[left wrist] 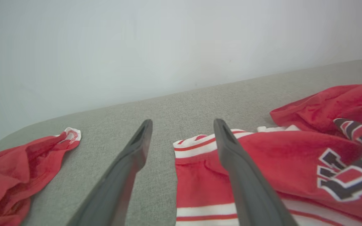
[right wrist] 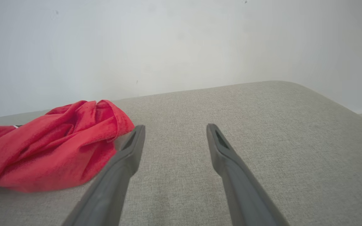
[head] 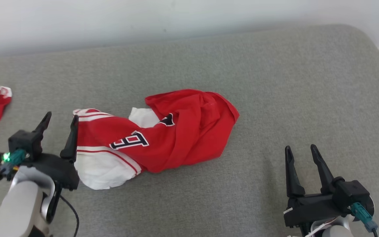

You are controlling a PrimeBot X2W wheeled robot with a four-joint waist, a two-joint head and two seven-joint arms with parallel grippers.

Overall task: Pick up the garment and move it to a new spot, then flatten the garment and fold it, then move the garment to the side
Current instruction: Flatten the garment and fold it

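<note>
The crumpled red-and-white jersey with dark lettering (head: 156, 138) lies mid-way across the grey upholstered surface (head: 275, 82), soft, light and likely to sag, best pinched at its striped edge (head: 90, 117) beside the wide-open, empty left pincer (head: 61, 115), while the right pincer (head: 300, 147) hangs open and empty too.

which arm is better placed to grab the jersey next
Left, probably. The left gripper is open right at the striped edge of the red jersey; the right gripper is open over the grey cushion, apart from the cloth.
</note>
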